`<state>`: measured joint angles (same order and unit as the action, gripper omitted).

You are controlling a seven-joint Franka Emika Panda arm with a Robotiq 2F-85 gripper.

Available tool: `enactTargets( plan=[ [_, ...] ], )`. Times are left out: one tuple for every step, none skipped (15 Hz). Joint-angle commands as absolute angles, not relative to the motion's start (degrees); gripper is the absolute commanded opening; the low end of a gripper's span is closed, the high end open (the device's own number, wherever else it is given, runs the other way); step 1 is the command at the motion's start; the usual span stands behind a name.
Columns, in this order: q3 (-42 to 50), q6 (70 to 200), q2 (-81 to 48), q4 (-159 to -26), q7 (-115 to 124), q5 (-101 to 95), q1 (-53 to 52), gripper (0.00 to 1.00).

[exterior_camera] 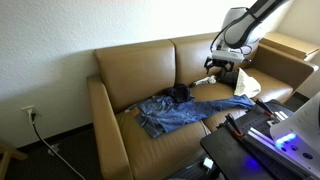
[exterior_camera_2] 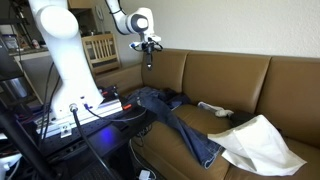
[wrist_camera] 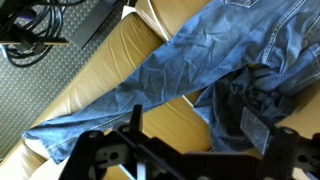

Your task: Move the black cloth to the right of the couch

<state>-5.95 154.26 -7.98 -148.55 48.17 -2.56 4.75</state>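
A black cloth [exterior_camera: 180, 93] lies bunched on the tan couch [exterior_camera: 150, 62] near the backrest, on top of blue jeans [exterior_camera: 185, 111]. It also shows in an exterior view [exterior_camera_2: 173, 98] and in the wrist view [wrist_camera: 262, 85], where it looks dark blue-grey. My gripper [exterior_camera: 222, 63] hangs in the air above the couch seat, higher than the cloth and off to one side of it. It also shows in an exterior view [exterior_camera_2: 150, 56]. In the wrist view the gripper [wrist_camera: 195, 135] is open and empty, with the cloth under one finger.
The jeans [wrist_camera: 150, 80] spread across the seat [exterior_camera_2: 180, 125]. A white cloth [exterior_camera_2: 260, 142] lies at one end of the couch [exterior_camera: 246, 83]. A small white object [exterior_camera_2: 212, 107] lies by the backrest. The robot base [exterior_camera_2: 62, 60] with cables [wrist_camera: 30, 40] stands in front of the couch.
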Motion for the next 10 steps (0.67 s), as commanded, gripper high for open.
enactTargets(
  plan=[
    [-4.1, 153.6, -10.6, -146.4, 42.9, 3.4, 1.5, 1.0],
    [-5.2, 153.0, -12.9, -144.3, 39.6, 6.8, 1.7, 1.0],
    [-5.8, 152.6, -14.5, -142.7, 38.3, 8.1, 1.8, 1.0],
    [-5.9, 152.4, -15.3, -141.8, 37.9, 8.4, 1.9, 1.0],
    [-6.0, 152.3, -15.5, -141.5, 37.7, 8.4, 2.1, 1.0],
    [-5.9, 152.2, -15.5, -141.4, 37.6, 8.4, 2.2, 1.0],
    [-7.2, 150.8, -15.6, -141.6, 32.5, 10.0, 3.1, 1.0],
    [-7.7, 152.2, -16.9, -141.8, 27.0, 10.9, 3.2, 1.0],
    [-7.1, 153.4, -18.8, -141.1, 23.6, 11.1, 2.7, 1.0],
    [-6.6, 153.8, -20.6, -140.3, 20.0, 11.0, 2.3, 1.0]
  ],
)
